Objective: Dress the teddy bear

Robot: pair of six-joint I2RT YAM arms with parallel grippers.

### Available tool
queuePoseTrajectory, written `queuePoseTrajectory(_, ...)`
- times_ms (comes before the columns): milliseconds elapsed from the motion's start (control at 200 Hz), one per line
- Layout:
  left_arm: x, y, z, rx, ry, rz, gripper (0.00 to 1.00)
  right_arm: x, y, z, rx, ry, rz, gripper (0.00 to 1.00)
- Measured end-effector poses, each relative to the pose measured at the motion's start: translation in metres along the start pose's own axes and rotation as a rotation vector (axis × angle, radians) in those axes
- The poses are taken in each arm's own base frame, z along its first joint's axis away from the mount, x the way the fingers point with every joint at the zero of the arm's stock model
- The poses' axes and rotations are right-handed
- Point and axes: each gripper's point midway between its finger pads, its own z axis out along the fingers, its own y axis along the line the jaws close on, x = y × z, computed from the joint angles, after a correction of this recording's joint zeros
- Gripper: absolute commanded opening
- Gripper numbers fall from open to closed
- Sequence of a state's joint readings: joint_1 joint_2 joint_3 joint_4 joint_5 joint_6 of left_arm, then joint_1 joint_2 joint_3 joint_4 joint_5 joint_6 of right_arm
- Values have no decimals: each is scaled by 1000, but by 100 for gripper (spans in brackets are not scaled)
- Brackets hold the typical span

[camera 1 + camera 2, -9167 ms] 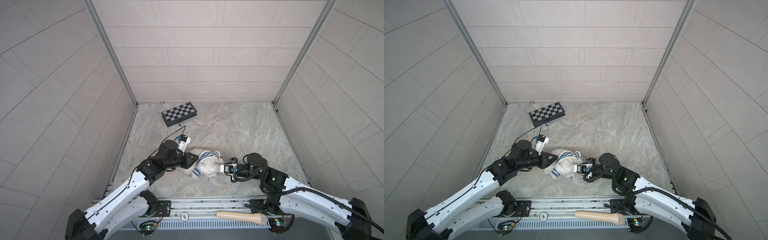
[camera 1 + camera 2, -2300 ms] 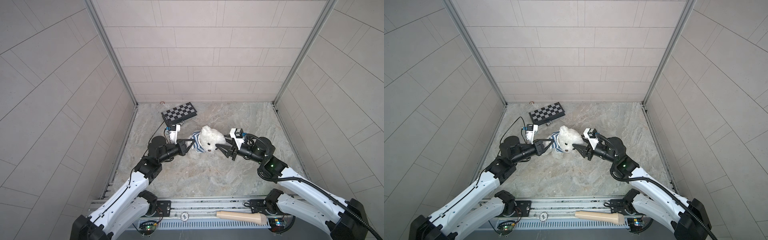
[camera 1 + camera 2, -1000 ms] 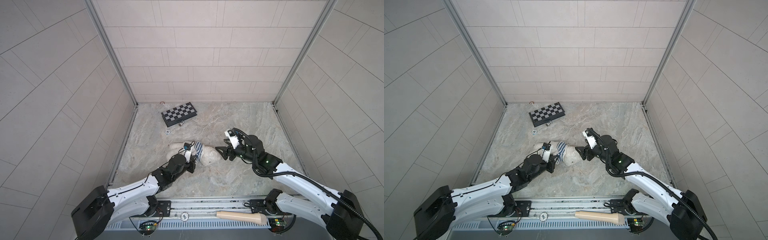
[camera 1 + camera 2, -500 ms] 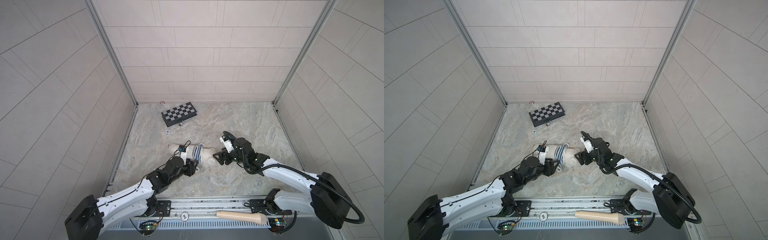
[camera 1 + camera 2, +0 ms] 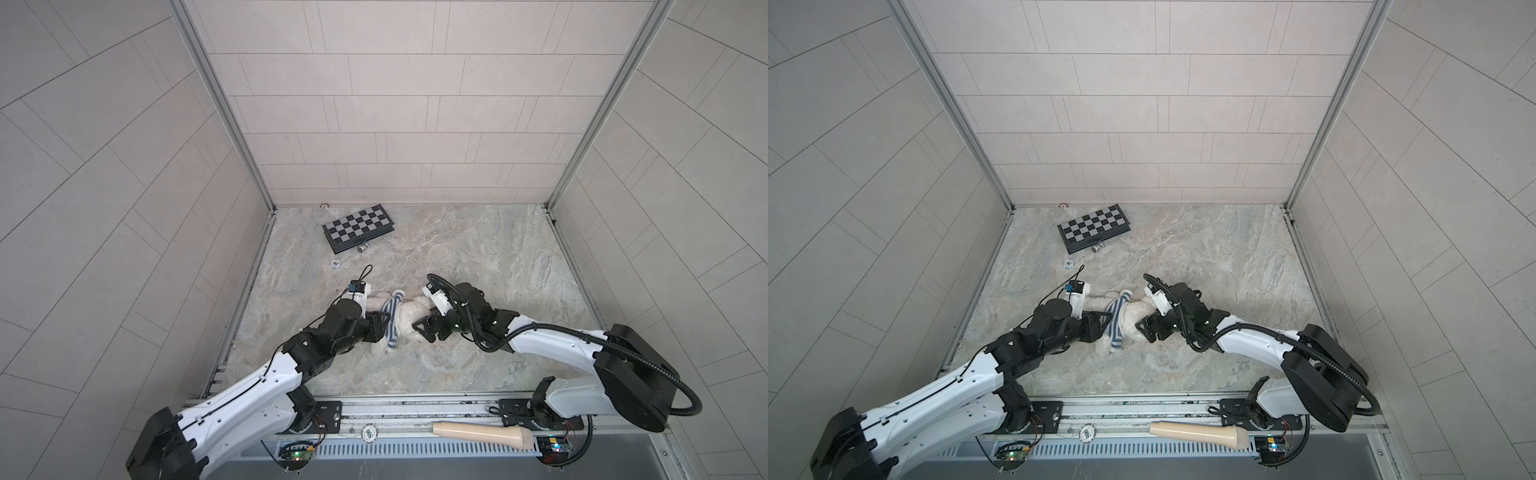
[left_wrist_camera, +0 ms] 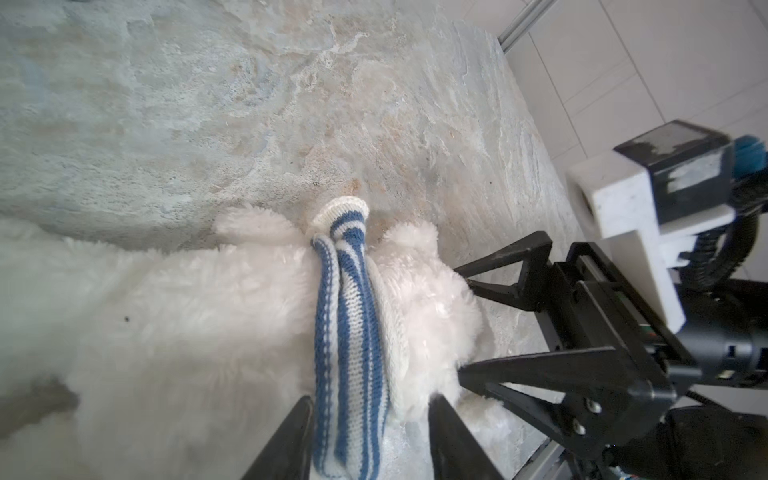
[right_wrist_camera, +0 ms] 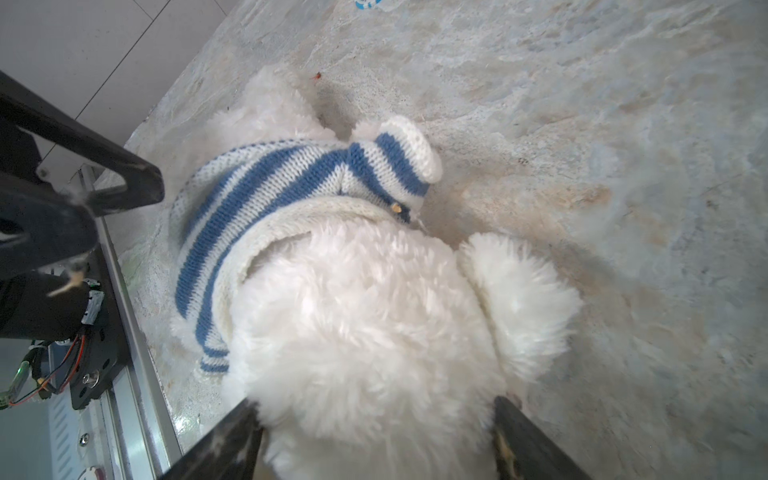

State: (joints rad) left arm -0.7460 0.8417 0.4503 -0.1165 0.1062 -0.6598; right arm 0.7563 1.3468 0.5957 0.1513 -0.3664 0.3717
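Partly done | teddy bear (image 5: 406, 316) is lying centre-near on tabletop (image 5: 478, 257) | striped shirt (image 5: 390, 322) is being worn bunched at neck, pull-down over body pending | left gripper (image 6: 370, 401) is straddling it, pinch cannot be told | right gripper (image 7: 374, 405) is being held spread round head.

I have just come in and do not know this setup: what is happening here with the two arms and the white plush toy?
Two robot arms are dressing a teddy bear that lies on the marble table. The striped shirt is past its head but bunched around the neck, not yet pulled down the body. The left gripper has its parted fingers on either side of the bunched shirt; the right gripper, open wide, straddles the bear's head.
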Motion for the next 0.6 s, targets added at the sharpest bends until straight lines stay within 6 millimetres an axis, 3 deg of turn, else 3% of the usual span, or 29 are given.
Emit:
queuePoseTrajectory(295, 17, 8, 8, -11, 75, -18, 31, 0, 6, 9, 21, 33, -22, 85)
queuePoseTrajectory(476, 31, 16, 8, -16, 100, -31, 29, 2, 4, 13, 31, 47, -32, 63)
queuePoseTrajectory(601, 34, 18, 5, -10, 89, -34, 28, 4, 4, 15, 36, 57, -32, 53)
